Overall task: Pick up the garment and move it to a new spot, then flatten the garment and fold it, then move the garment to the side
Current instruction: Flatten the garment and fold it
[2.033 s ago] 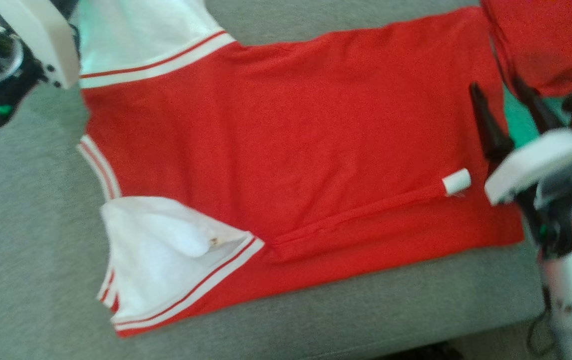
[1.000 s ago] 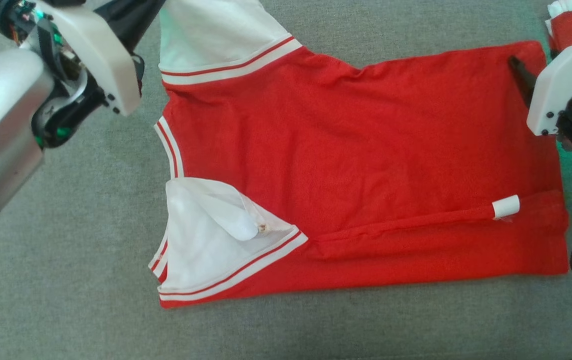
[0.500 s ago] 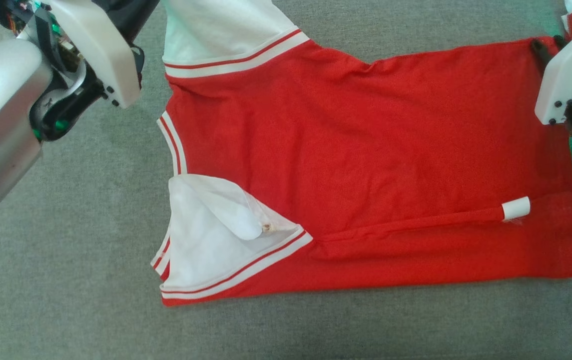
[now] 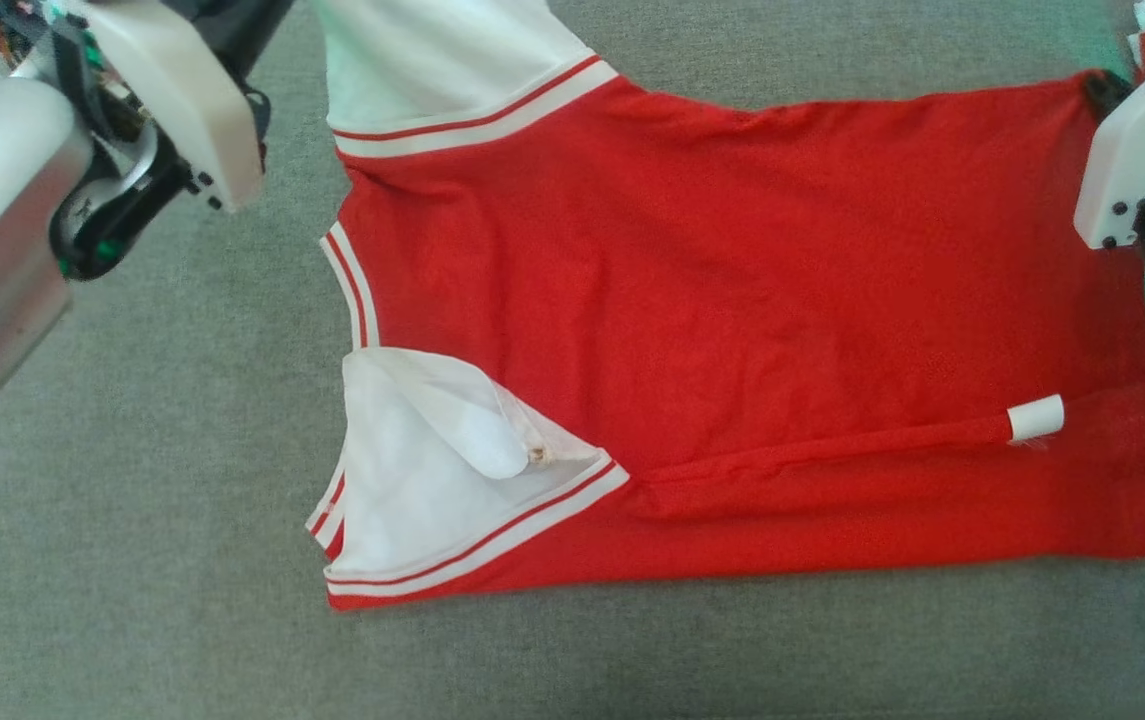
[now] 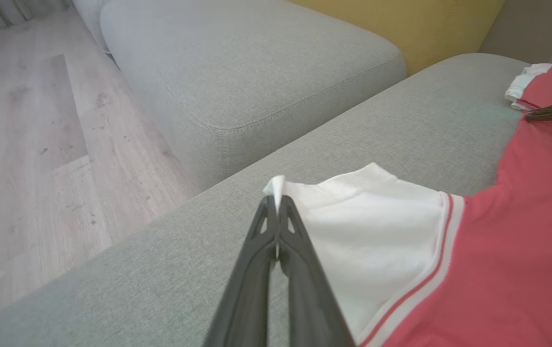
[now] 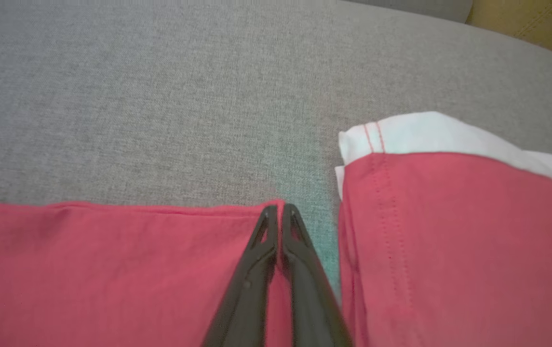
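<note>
Closest to you, at 6 o'clock in the head view, runs bare grey sofa seat [image 4: 572, 660]. The garment [image 4: 732, 300] lies flat on it just beyond, spreading from 9 to 3 o'clock. Along its near edge a narrow strip of red is folded over and ends at 4 o'clock in a small white label [image 4: 1035, 418]. At 7 o'clock the near white sleeve [image 4: 412, 490] lies rumpled, its striped trim showing. Farther back, at 11 o'clock, your left gripper [image 5: 276, 205] is clenched on the tip of the far white sleeve [image 4: 432, 60], with a bit of white cloth standing up between its fingertips. At 2 o'clock your right gripper [image 6: 278, 209] is clenched on the far hem corner, and red cloth meets its tips. Just beside that corner, across a thin strip of bare seat, a second garment [image 6: 449, 241] in red and white lies folded, crowding the right gripper's side. Beyond the seat, the left wrist view shows another grey cushion [image 5: 237, 72], a yellow cushion [image 5: 401, 24] behind it, and wooden floor [image 5: 39, 144] at 9 o'clock.
</note>
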You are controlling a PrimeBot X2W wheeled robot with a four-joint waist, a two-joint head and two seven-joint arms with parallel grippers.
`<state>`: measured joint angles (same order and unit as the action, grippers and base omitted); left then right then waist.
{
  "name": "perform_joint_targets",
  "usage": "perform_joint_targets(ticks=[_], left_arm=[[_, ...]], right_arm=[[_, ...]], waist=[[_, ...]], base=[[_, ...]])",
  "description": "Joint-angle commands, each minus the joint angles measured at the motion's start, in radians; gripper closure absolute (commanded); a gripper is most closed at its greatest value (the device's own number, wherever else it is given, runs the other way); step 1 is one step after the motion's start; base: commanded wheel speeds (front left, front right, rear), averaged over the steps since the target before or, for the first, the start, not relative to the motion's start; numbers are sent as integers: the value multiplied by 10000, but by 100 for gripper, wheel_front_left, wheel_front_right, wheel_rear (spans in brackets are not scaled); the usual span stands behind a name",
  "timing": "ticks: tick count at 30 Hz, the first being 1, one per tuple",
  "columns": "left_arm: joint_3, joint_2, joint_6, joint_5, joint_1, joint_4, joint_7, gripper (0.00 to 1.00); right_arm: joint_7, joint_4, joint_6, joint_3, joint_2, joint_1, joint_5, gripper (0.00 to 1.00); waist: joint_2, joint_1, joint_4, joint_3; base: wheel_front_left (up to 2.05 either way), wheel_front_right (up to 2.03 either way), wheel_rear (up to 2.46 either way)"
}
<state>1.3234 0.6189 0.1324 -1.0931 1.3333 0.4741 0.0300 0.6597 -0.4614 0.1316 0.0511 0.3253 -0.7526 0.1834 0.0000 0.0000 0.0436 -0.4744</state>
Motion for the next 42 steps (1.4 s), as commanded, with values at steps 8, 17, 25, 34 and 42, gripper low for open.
perform_joint_targets(ticks=[8, 17, 25, 34, 42], left_arm=[[-432, 397, -17, 462, 976, 521, -1168, 100], [-432, 425, -17, 585, 1346, 1022, -1970, 100], [-432, 530, -17, 601, 543, 269, -2278, 100], [-448, 1173, -133, 446, -748, -1124, -2622, 100], [-462, 1768, -844, 181, -2584, -2958, -2813, 100]], right_arm=[[-687, 547, -9, -378, -15, -650, 138, 100], [-1290, 574, -9, -902, -71, -1045, 61, 100], [-1430, 1080, -9, -1220, 54, -208, 491, 100], [-1371, 2268, -9, -1743, 317, 1521, 729, 100], [-1098, 3202, -9, -2400, 433, 3290, 829, 100]], waist=[[0, 0, 7, -104], [0, 0, 99, -36], [0, 0, 465, 248], [0, 0, 904, 779], [0, 0, 1138, 1390]], base=[[0, 0, 0], [0, 0, 0], [0, 0, 0], [0, 0, 0], [0, 0, 0]])
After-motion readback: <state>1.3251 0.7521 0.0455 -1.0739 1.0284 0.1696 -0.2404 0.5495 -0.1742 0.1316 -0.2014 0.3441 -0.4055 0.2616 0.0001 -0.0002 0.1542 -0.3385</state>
